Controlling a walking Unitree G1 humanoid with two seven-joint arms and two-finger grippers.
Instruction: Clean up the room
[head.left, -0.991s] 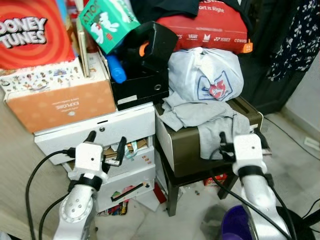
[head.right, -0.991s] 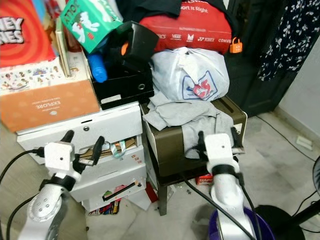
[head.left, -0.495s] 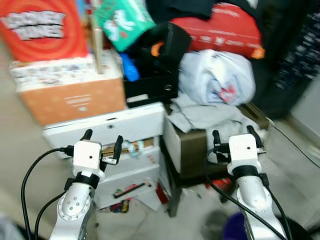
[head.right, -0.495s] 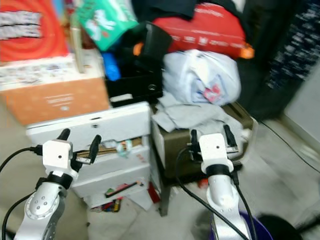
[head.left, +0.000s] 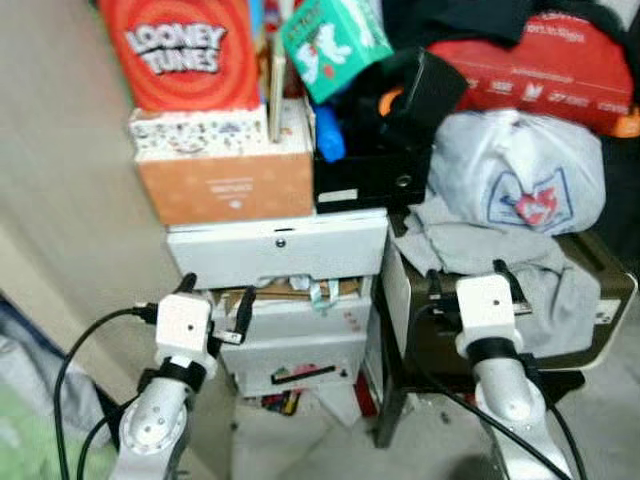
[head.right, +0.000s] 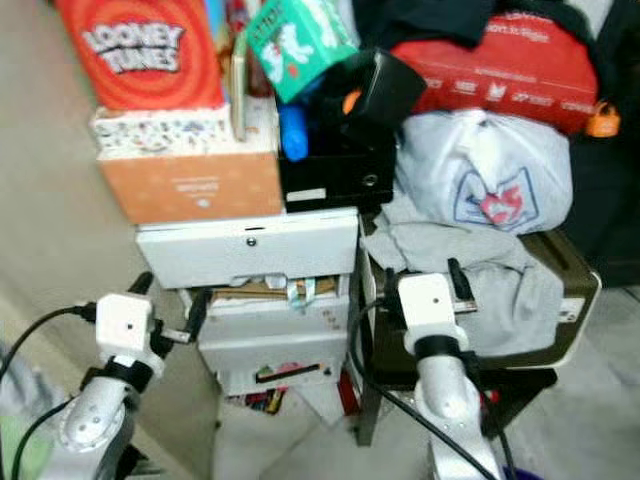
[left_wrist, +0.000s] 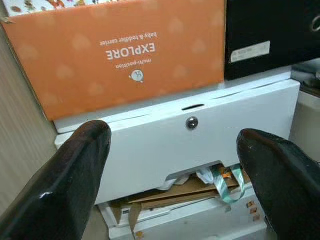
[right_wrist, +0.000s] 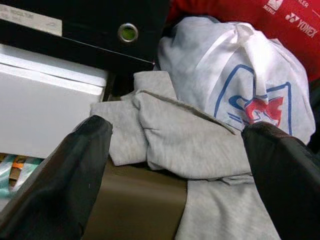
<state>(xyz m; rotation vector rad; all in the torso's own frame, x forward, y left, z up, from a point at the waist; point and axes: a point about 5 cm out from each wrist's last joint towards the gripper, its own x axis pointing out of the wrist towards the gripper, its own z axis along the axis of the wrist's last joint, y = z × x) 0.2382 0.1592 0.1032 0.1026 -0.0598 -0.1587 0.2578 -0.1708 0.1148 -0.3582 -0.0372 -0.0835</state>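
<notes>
Both grippers were held up with fingers spread and nothing in them: the left gripper (head.left: 212, 306) faced the white drawer unit (head.left: 277, 247), the right gripper (head.left: 466, 282) faced the grey cloth (right_wrist: 190, 150) draped over the brown box (head.left: 596, 320). I'd pinch the cloth's loose hanging edge, lifting slowly under the white bag (head.left: 520, 175), as the crowded stack leaves little room.

left tool (head.left: 213, 298) raised, spread, right tool (head.left: 467, 281) likewise
</notes>
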